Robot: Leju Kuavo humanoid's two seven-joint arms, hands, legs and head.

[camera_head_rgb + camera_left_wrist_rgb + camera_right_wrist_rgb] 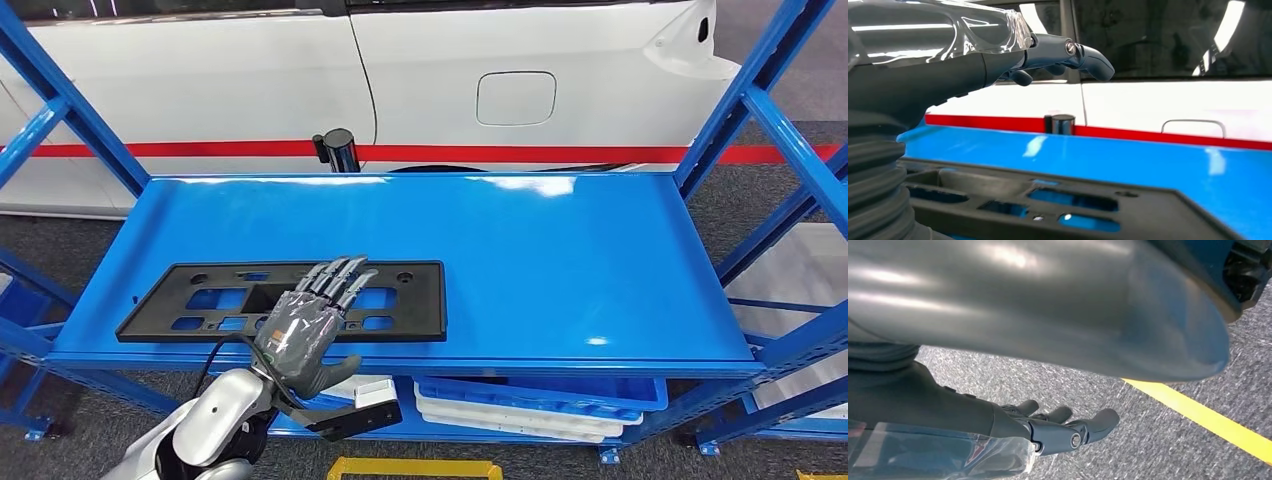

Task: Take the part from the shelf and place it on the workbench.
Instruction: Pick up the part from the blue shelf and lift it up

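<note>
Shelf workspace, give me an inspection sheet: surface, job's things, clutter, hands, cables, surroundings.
Surface: glossy blue shelf, bare right of the part.
Job's things: flat black part with cut-outs lies on the shelf's front left.
Clutter: nothing seen on this level; blue and white trays stacked below.
Hands: left hand above the part, fingers extended, holding nothing, contact unclear; right hand hangs over the floor, holding nothing.
Cables: black cable at the left wrist.
Surroundings: white car with red stripe behind; grey floor with yellow line.
</note>
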